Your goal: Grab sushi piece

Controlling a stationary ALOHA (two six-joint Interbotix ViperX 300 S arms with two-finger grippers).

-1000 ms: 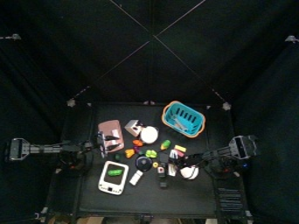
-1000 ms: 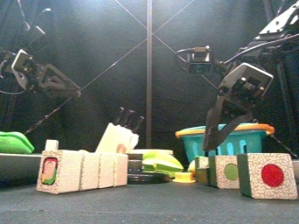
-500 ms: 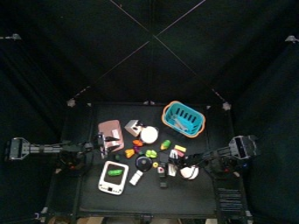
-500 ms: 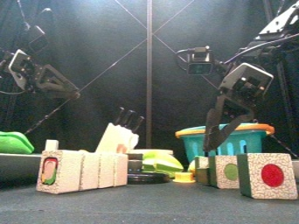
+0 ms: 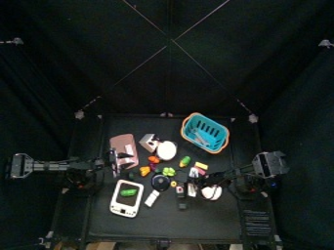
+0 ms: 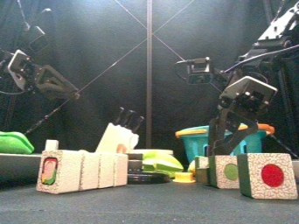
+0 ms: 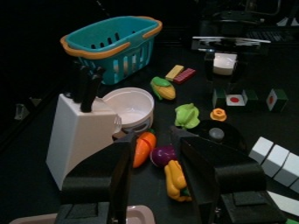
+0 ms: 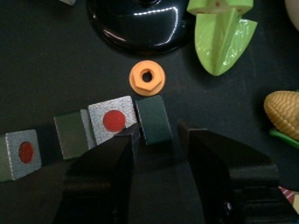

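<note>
Black curtains surround the crowded tabletop (image 5: 98,210), where the right tool (image 8: 162,147) hangs spread wide and empty over a sushi piece (image 8: 153,116) lying beside an orange ring (image 8: 146,77). It should sink straight, one jaw on each side, so neighbouring pieces stay unpushed. The left tool (image 7: 162,162) waits released, away above other toys.

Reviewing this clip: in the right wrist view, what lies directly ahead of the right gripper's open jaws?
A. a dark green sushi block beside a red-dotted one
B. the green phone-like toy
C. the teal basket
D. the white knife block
A. The right gripper stands open just short of the dark green sushi block, which sits next to the red-dotted sushi piece, with the small orange ring beyond it.
</note>
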